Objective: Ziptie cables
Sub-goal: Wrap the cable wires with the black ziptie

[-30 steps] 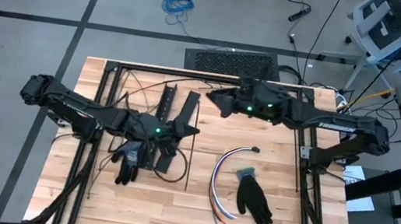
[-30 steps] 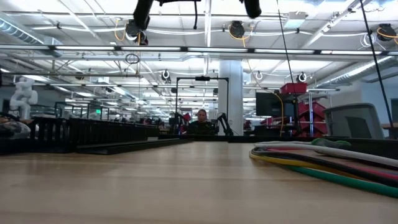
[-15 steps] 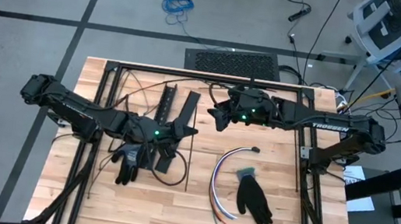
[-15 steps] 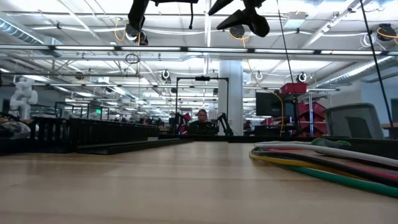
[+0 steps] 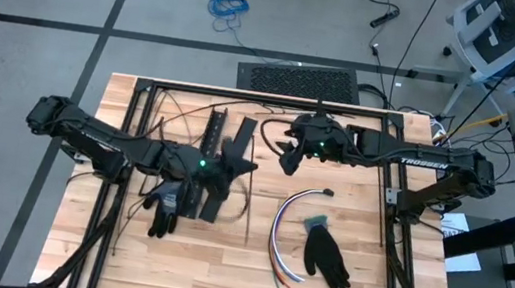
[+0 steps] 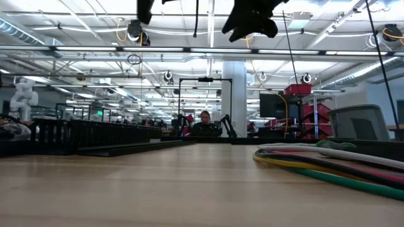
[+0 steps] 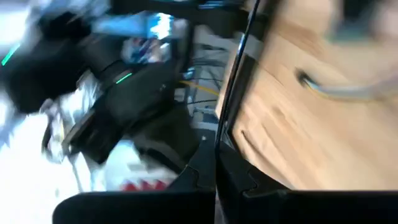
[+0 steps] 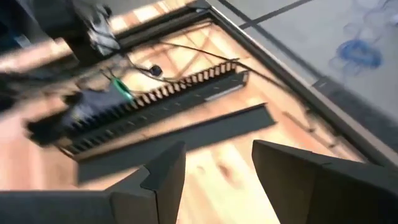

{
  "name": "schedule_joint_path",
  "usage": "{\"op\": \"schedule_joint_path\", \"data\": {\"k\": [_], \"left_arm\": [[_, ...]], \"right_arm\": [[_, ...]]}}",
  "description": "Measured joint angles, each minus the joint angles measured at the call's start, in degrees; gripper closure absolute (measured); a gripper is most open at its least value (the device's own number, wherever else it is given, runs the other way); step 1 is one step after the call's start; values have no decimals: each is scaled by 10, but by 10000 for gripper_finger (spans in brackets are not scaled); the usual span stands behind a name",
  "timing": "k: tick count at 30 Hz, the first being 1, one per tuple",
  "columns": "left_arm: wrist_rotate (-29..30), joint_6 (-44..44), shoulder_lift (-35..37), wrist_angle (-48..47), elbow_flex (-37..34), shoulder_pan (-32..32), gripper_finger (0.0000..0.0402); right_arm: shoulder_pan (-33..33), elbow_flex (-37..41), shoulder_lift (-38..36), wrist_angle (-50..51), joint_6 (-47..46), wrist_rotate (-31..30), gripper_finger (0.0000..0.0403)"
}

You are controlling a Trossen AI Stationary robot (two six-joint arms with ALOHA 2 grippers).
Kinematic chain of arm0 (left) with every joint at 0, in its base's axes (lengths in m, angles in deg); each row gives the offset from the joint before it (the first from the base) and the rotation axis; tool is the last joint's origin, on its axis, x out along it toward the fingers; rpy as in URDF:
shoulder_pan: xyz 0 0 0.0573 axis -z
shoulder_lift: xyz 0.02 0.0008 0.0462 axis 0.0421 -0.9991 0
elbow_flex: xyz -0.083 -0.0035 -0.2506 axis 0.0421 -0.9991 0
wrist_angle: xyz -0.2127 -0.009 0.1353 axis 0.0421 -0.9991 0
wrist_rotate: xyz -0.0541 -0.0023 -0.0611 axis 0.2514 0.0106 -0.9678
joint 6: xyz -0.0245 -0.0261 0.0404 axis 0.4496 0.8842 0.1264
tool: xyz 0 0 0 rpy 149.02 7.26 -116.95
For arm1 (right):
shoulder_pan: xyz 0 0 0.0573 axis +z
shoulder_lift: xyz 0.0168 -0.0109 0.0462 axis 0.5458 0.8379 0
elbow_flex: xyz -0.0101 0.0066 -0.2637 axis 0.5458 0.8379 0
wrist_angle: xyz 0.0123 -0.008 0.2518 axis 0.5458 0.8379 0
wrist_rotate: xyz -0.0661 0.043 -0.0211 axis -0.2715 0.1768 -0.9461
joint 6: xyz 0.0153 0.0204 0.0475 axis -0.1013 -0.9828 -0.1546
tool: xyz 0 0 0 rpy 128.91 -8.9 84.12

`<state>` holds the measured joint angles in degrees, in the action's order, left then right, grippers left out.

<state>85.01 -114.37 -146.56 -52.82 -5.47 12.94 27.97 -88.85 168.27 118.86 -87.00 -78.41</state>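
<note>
Cables (image 5: 288,231) loose on table (image 5: 389,284), uncontained.

The left arm reaches in from the desk's left edge, stretched high toward the middle, with its gripper (image 5: 239,165) shut near the desk's centre. The right arm comes from the right edge, its forearm running level along the far side. The right gripper (image 5: 286,158) hangs above the desk near the far middle, fingers (image 8: 163,171) parted, holding nothing.

overhead looking down, tabletop-level, two wrist close-ups
</note>
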Motion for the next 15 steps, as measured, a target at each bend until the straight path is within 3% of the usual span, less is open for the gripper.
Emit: {"op": "schedule_joint_path", "data": {"k": [6,11,15], "left_arm": [[-5,314,13,87,0,-62,402],[-31,594,37,73,0,-127,402],[-107,657,38,70,0,-153,402]], "right_arm": [[0,0,0,29,79,-26,222],[0,0,0,48,127,-26,222],[3,0,0,38,161,-14,222]]}}
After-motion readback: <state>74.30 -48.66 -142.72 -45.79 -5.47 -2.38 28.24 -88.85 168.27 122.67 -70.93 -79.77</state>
